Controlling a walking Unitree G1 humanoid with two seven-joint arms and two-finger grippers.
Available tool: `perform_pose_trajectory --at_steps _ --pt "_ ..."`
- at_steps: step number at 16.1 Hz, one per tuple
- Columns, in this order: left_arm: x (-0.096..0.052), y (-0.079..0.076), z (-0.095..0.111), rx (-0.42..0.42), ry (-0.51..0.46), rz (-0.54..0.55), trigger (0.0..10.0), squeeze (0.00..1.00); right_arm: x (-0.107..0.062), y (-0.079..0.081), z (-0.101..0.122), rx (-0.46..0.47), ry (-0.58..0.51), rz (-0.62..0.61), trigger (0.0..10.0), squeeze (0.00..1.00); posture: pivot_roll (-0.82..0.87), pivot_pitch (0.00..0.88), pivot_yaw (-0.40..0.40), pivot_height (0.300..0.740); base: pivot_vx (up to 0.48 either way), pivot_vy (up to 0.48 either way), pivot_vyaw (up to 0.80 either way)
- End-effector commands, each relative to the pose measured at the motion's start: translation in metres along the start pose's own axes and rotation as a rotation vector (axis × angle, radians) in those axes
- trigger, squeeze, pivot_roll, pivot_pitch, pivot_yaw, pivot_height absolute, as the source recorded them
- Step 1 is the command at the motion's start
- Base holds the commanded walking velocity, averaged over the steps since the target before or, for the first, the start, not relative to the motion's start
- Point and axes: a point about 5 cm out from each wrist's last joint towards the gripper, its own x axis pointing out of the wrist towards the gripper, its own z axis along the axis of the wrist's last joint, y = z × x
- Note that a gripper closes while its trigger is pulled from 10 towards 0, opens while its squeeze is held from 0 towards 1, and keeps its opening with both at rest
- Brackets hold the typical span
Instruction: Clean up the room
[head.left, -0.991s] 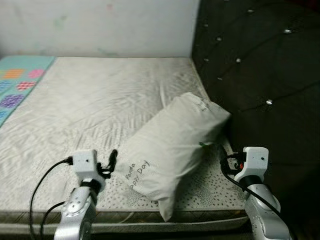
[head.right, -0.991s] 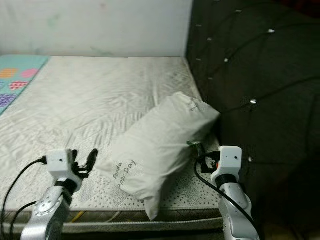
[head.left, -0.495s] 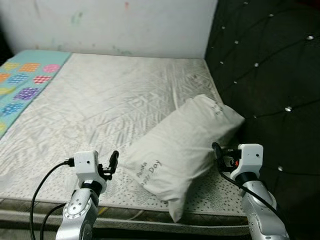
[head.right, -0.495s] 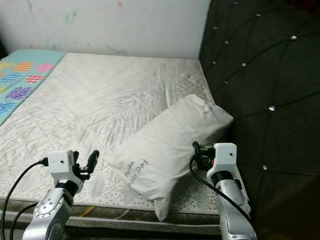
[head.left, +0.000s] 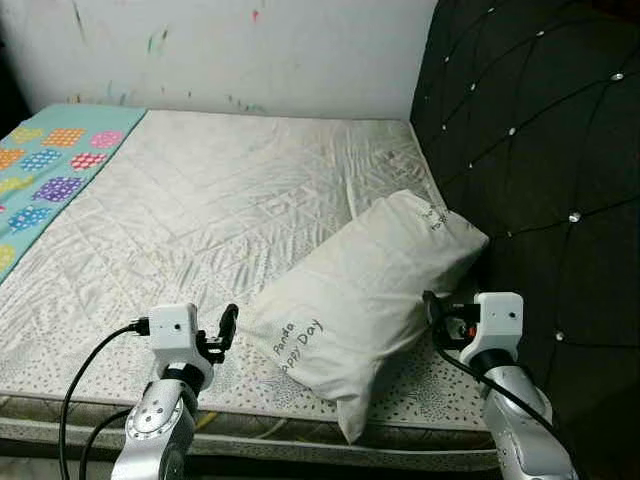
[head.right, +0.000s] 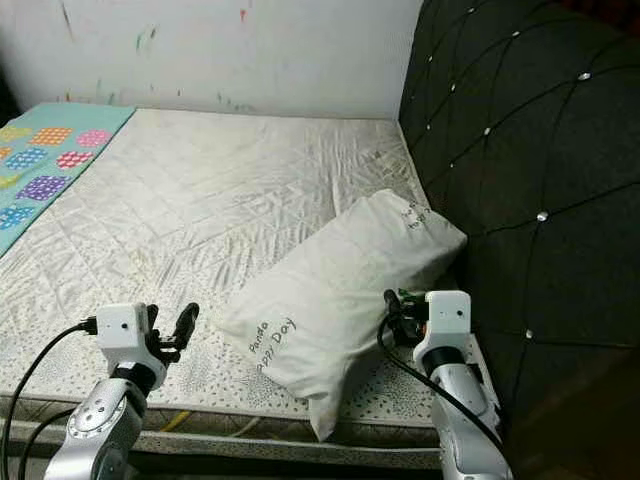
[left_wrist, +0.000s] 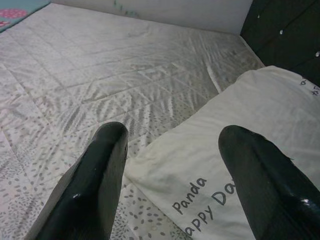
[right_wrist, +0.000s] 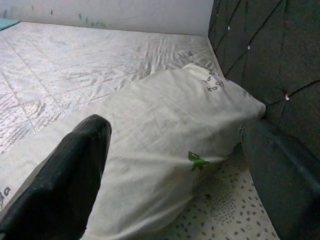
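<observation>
A white pillow (head.left: 365, 290) printed "Panda Happy Day" lies slantwise on the grey-white mattress (head.left: 200, 200), its far end against the headboard. My left gripper (head.left: 228, 325) hovers well above the mattress just left of the pillow's near corner. In the left wrist view the left gripper (left_wrist: 173, 132) is open, with that corner of the pillow (left_wrist: 240, 200) ahead of its fingers. My right gripper (head.left: 432, 305) sits at the pillow's right side, near the headboard. In the right wrist view the right gripper (right_wrist: 175, 127) is open, facing the pillow (right_wrist: 165, 135). Neither holds anything.
A black tufted headboard (head.left: 530, 150) rises along the right of the bed. A turquoise blanket with coloured patches (head.left: 40, 170) covers the far left. A marked white wall (head.left: 250, 50) stands behind. The mattress's front edge (head.left: 300, 440) runs just before me.
The whole picture has shifted as the camera moved, showing more wall and blanket. Both grippers stay open on either side of the pillow; the right one now sits closer to it.
</observation>
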Motion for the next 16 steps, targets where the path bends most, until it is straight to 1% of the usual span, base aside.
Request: perform_pose_trajectory --at_steps 1,5,6,8,9,10,11,12,13,16 --pt "-0.001 -0.001 0.003 0.012 -0.003 0.002 10.0 0.0 0.001 0.002 0.004 -0.014 -0.008 0.015 10.0 0.0 -0.11 0.0 -0.02 0.74 0.0 0.0 0.0" --pt "-0.003 -0.002 0.001 0.012 0.005 -0.001 10.0 0.0 0.001 0.006 0.003 0.002 0.002 0.037 10.0 0.0 -0.1 0.0 -0.025 0.74 0.0 0.0 0.0" --pt "-0.003 -0.001 0.0 0.012 0.008 -0.001 10.0 0.0 0.001 0.008 0.002 -0.006 0.01 0.047 10.0 0.0 -0.1 0.0 -0.025 0.74 0.0 0.0 0.0" --pt "-0.004 -0.002 0.0 0.013 0.008 -0.003 10.0 0.0 0.001 0.008 0.0 -0.049 0.029 0.038 10.0 0.0 -0.1 0.0 -0.026 0.74 0.0 0.0 0.0" --pt "-0.004 -0.002 0.0 0.016 0.007 -0.004 10.0 0.0 0.001 0.006 -0.003 -0.02 0.06 0.022 10.0 0.0 -0.1 0.0 -0.027 0.74 0.0 0.0 0.0" --pt "-0.005 -0.002 0.0 0.018 0.006 -0.004 10.0 0.0 0.001 0.005 -0.003 -0.003 0.066 0.017 10.0 0.0 -0.1 0.0 -0.028 0.74 0.0 0.0 0.0" --pt "-0.006 -0.002 0.0 0.024 0.006 0.001 10.0 0.0 0.001 0.005 -0.003 -0.012 0.076 0.036 10.0 0.0 -0.1 0.0 -0.027 0.74 0.0 0.0 0.0" --pt "-0.009 0.0 0.0 0.032 0.009 0.006 10.0 0.0 -0.005 0.008 -0.005 -0.067 0.096 0.093 10.0 0.0 -0.1 0.0 -0.029 0.74 0.0 0.0 0.0" --pt "-0.014 0.001 -0.002 0.038 0.016 0.008 10.0 0.0 -0.012 0.007 -0.01 -0.11 0.132 0.104 10.0 0.0 -0.1 0.0 -0.03 0.74 0.0 0.0 0.0" --pt "-0.024 0.0 -0.007 0.034 0.041 0.013 10.0 0.0 -0.029 0.006 -0.021 -0.119 0.195 0.124 10.0 0.0 -0.11 0.0 -0.033 0.74 0.0 0.0 0.0"
